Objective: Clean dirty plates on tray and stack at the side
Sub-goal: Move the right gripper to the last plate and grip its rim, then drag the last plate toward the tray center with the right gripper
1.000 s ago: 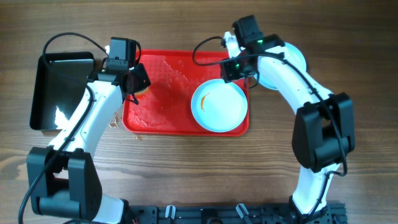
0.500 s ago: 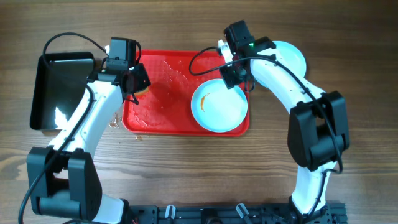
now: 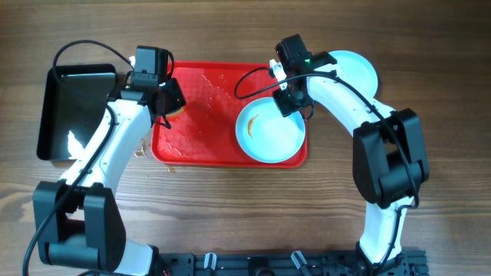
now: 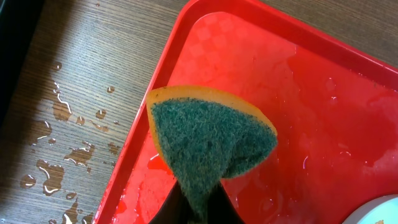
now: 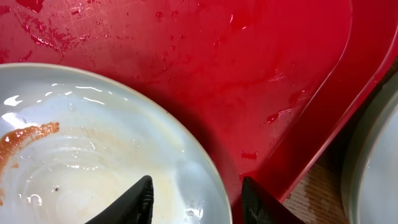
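1. Judging by its look, the dirty plate [image 3: 268, 130] is stiff, glazed and breakable. It is probably light enough for one arm. Water glints on it in the right wrist view, so it should be slippery.
2. The shallow rim is the only real hold, with one finger inside the plate and one outside, pinching the lip. A weak pinch could let it slide, and a drop could chip it.
3. The plate lies flat in the red tray's [image 3: 199, 115] right half, close to the right edge, with an orange-brown smear [image 5: 25, 140] on its inner left side.
4. The right gripper [image 5: 196, 199] stands spread over the plate's far-right rim. One finger is above the wet inside and the other above bare tray, so the lip runs between them. I cannot tell whether either finger touches it.
5. The left gripper [image 4: 199, 208] is pinched on a green-and-yellow sponge [image 4: 211, 137] above the tray's left edge, well away from the plate.
6. Another pale plate [image 3: 357, 69] rests on the desk [image 3: 230, 31] just beyond the tray's far right corner.
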Controlling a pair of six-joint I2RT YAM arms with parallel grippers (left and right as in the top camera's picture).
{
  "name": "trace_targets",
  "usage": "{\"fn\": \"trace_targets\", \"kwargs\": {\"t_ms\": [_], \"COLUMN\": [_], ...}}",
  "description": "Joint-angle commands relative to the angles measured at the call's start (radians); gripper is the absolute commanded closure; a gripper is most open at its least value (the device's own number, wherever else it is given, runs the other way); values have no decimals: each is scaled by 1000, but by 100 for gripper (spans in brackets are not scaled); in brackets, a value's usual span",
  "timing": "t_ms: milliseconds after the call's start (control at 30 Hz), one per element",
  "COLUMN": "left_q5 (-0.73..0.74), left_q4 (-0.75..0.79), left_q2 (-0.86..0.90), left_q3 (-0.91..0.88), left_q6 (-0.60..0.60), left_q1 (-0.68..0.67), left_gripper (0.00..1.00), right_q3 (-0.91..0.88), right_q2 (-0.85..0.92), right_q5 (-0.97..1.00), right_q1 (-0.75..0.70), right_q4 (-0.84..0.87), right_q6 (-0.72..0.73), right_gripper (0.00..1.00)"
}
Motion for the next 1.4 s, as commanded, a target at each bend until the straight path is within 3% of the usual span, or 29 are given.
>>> {"fn": "trace_targets", "kwargs": {"t_ms": [0, 233, 367, 533, 767, 800, 1033, 1267, 1367], "left_q5": [10, 10, 10, 10, 10, 10, 28, 28, 28], "left_q4": [3, 3, 3, 4, 4, 4, 3, 3, 3], "left_q2": [11, 11, 11, 11, 11, 11, 11, 11, 11], "left_q3": [-10, -10, -10, -10, -10, -10, -10, -10, -10], "left_q6": [-6, -6, -6, -6, -6, -6, -6, -6, -6], "left_q1": [0, 0, 0, 0, 0, 0, 0, 0, 0], "left_gripper": [96, 96, 96, 96, 96, 96, 96, 96, 96], "right_q3": [-8, -8, -8, -8, -8, -8, 56, 193, 194], "right_q2": [34, 71, 71, 71, 71, 71, 71, 65, 65], "right_q5": [18, -6, -30, -149, -159, -159, -82, -123, -185], "right_q1": [-1, -1, 1, 28, 122, 138, 156, 126, 128], "right_q4": [6, 7, 26, 74, 211, 238, 262, 4, -101], "right_q6": [-13, -10, -5, 6, 83, 85, 153, 496, 607], "right_gripper": [55, 56, 69, 92, 96, 94, 43, 42, 18]}}
